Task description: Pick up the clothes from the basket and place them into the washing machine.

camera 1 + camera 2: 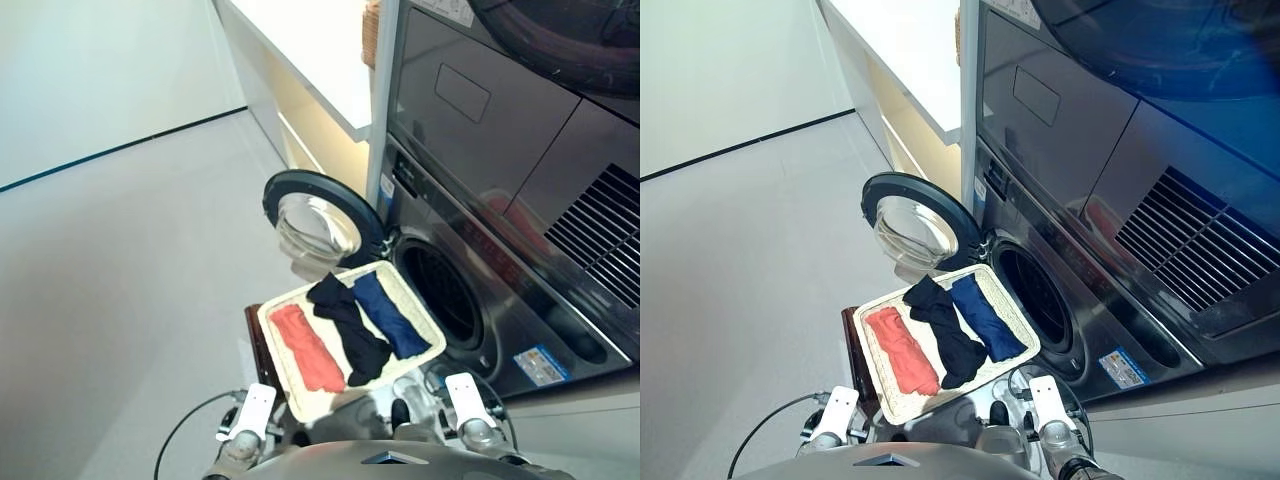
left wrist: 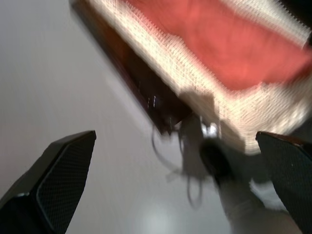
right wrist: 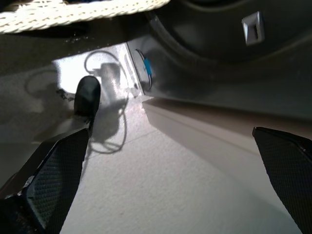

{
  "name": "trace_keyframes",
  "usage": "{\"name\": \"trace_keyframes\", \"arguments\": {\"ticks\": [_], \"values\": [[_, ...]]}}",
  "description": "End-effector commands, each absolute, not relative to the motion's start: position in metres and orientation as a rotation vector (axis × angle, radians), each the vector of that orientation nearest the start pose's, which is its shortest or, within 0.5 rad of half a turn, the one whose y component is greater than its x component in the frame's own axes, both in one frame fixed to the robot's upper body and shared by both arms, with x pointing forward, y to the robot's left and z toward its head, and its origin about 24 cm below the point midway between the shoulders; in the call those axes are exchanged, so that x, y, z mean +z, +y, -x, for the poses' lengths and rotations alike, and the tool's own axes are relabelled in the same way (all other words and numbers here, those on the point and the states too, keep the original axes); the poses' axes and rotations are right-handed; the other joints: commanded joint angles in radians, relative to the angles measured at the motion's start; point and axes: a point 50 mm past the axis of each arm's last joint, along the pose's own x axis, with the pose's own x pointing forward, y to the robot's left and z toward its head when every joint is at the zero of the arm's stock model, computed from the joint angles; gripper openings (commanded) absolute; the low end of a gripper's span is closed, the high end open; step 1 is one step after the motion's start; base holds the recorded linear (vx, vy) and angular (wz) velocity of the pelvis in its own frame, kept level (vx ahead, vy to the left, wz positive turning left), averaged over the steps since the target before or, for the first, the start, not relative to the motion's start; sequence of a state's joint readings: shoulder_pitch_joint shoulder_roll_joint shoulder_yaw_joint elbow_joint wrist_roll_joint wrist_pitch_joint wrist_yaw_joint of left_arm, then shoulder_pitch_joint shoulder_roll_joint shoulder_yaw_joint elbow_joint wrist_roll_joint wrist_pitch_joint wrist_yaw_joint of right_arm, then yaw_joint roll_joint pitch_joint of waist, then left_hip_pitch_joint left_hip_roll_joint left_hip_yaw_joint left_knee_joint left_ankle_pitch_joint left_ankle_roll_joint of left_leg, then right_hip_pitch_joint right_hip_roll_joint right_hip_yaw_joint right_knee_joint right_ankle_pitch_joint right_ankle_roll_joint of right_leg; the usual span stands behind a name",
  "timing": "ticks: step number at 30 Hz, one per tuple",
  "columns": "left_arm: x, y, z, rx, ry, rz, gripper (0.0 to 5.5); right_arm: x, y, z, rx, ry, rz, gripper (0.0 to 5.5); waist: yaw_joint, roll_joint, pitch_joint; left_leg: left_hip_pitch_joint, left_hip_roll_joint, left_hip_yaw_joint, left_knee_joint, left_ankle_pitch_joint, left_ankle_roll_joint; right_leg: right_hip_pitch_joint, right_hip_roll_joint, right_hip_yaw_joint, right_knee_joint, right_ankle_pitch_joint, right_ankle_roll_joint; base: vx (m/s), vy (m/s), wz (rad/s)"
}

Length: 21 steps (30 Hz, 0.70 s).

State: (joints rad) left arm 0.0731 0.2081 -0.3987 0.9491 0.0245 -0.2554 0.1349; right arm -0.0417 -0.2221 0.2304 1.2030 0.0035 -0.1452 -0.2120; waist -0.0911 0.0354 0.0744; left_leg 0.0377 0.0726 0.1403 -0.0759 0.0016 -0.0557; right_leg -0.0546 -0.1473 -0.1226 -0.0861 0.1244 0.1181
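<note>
Hanging low with both the left gripper (image 2: 185, 185) and right gripper (image 3: 165, 185) spread and empty, three clothes (image 1: 346, 325) lying side by side in the basket (image 1: 425, 318), set by the washing machine (image 1: 470, 300) for a short carry through the swung-open door (image 1: 318, 222).

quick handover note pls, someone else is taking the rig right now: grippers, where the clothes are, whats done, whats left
Left gripper: open, empty, low beside the basket's near corner.
Right gripper: open, empty, low near the washing machine's base.
Basket sits in front of the washing machine, whose door is swung open.
All three garments lie side by side in the basket: coral-red, black, navy blue.
Done: nothing loaded; no clothes visible in the drum.
Left: pick up each garment and place it into the drum.
</note>
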Motion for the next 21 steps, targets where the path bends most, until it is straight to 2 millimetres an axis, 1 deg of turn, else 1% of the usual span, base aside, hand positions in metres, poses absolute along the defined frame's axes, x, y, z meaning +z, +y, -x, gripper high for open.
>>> {"name": "trace_keyframes", "arguments": {"ticks": [1, 3, 6, 7, 9, 10, 12, 14, 15, 17, 18, 19, 20, 21], "values": [[-0.105, 0.185, -0.174, -0.293, 0.482, -0.632, 5.50, -0.130, -0.210, -0.177, -0.053, 0.788, 0.482, 5.50, -0.010, -0.065, 0.086, -0.095, -0.066, -0.049, 0.083, -0.033, 0.029, -0.035, -0.009, 0.021, 0.075, -0.039, 0.033, -0.211, 0.067, -0.059], [-0.088, 0.185, -0.194, -0.358, 0.356, -0.777, 5.50, -0.120, -0.210, -0.194, -0.037, 0.726, 0.523, 5.50, -0.016, -0.057, 0.124, -0.137, -0.072, -0.041, 0.114, -0.037, 0.035, -0.090, -0.016, 0.032, 0.116, -0.042, 0.028, -0.224, 0.082, -0.148], [-0.075, 0.184, -0.215, -0.396, 0.259, -0.924, 5.50, -0.109, -0.208, -0.214, -0.015, 0.654, 0.566, 5.50, -0.021, -0.050, 0.160, -0.205, -0.080, -0.028, 0.166, -0.045, 0.042, -0.176, -0.020, 0.053, 0.175, -0.044, 0.023, -0.183, 0.080, -0.142], [-0.070, 0.183, -0.223, -0.405, 0.219, -0.968, 5.50, -0.105, -0.207, -0.220, -0.004, 0.630, 0.587, 5.50, -0.023, -0.047, 0.170, -0.226, -0.084, -0.023, 0.183, -0.047, 0.044, -0.197, -0.023, 0.055, 0.188, -0.046, 0.023, -0.161, 0.067, -0.097], [-0.056, 0.177, -0.237, -0.436, 0.125, -1.059, 5.50, -0.095, -0.206, -0.232, 0.004, 0.575, 0.611, 5.50, -0.026, -0.045, 0.190, -0.283, -0.087, -0.020, 0.230, -0.054, 0.049, -0.254, -0.027, 0.063, 0.231, -0.053, 0.019, -0.149, 0.054, -0.074], [-0.052, 0.178, -0.244, -0.436, 0.102, -1.102, 5.50, -0.090, -0.205, -0.239, 0.009, 0.542, 0.619, 5.50, -0.029, -0.045, 0.197, -0.315, -0.086, -0.017, 0.260, -0.060, 0.051, -0.284, -0.030, 0.067, 0.255, -0.059, 0.016, -0.141, 0.038, -0.092], [-0.040, 0.172, -0.258, -0.444, 0.025, -1.179, 5.50, -0.084, -0.204, -0.247, 0.014, 0.510, 0.635, 5.50, -0.032, -0.043, 0.210, -0.382, -0.087, -0.016, 0.325, -0.075, 0.054, -0.343, -0.034, 0.077, 0.306, -0.072, 0.009, -0.138, 0.020, -0.027], [-0.033, 0.173, -0.270, -0.447, -0.024, -1.297, 5.50, -0.074, -0.201, -0.257, 0.026, 0.452, 0.648, 5.50, -0.039, -0.045, 0.220, -0.452, -0.084, -0.016, 0.400, -0.094, 0.055, -0.405, -0.033, 0.082, 0.367, -0.092, 0.001, -0.139, 0.001, 0.048], [-0.035, 0.174, -0.274, -0.450, -0.022, -1.351, 5.50, -0.070, -0.197, -0.261, 0.038, 0.426, 0.655, 5.50, -0.044, -0.047, 0.222, -0.485, -0.080, -0.015, 0.430, -0.103, 0.054, -0.432, -0.031, 0.084, 0.392, -0.100, -0.001, -0.128, -0.016, 0.038], [-0.032, 0.175, -0.282, -0.455, -0.029, -1.453, 5.50, -0.062, -0.197, -0.266, 0.045, 0.384, 0.666, 5.50, -0.050, -0.045, 0.223, -0.552, -0.070, -0.018, 0.493, -0.118, 0.051, -0.491, -0.033, 0.087, 0.448, -0.116, -0.005, -0.099, -0.015, 0.071], [-0.028, 0.176, -0.287, -0.457, -0.037, -1.482, 5.50, -0.059, -0.200, -0.268, 0.039, 0.371, 0.671, 5.50, -0.050, -0.042, 0.227, -0.583, -0.065, -0.024, 0.534, -0.136, 0.050, -0.519, -0.031, 0.084, 0.485, -0.131, -0.008, -0.086, -0.008, 0.092], [-0.027, 0.181, -0.289, -0.442, -0.030, -1.518, 5.50, -0.055, -0.199, -0.270, 0.041, 0.351, 0.674, 5.50, -0.054, -0.041, 0.230, -0.610, -0.060, -0.026, 0.558, -0.141, 0.047, -0.543, -0.032, 0.087, 0.504, -0.134, -0.010, -0.101, -0.011, 0.093], [-0.025, 0.184, -0.293, -0.428, -0.034, -1.557, 5.50, -0.051, -0.199, -0.273, 0.040, 0.330, 0.678, 5.50, -0.058, -0.040, 0.232, -0.636, -0.058, -0.024, 0.570, -0.136, 0.047, -0.566, -0.033, 0.087, 0.512, -0.130, -0.011, -0.121, -0.006, 0.088], [-0.022, 0.187, -0.296, -0.409, -0.043, -1.593, 5.50, -0.046, -0.200, -0.276, 0.037, 0.309, 0.682, 5.50, -0.059, -0.038, 0.234, -0.665, -0.054, -0.025, 0.591, -0.139, 0.048, -0.594, -0.032, 0.087, 0.530, -0.134, -0.013, -0.113, -0.004, 0.085]]}}
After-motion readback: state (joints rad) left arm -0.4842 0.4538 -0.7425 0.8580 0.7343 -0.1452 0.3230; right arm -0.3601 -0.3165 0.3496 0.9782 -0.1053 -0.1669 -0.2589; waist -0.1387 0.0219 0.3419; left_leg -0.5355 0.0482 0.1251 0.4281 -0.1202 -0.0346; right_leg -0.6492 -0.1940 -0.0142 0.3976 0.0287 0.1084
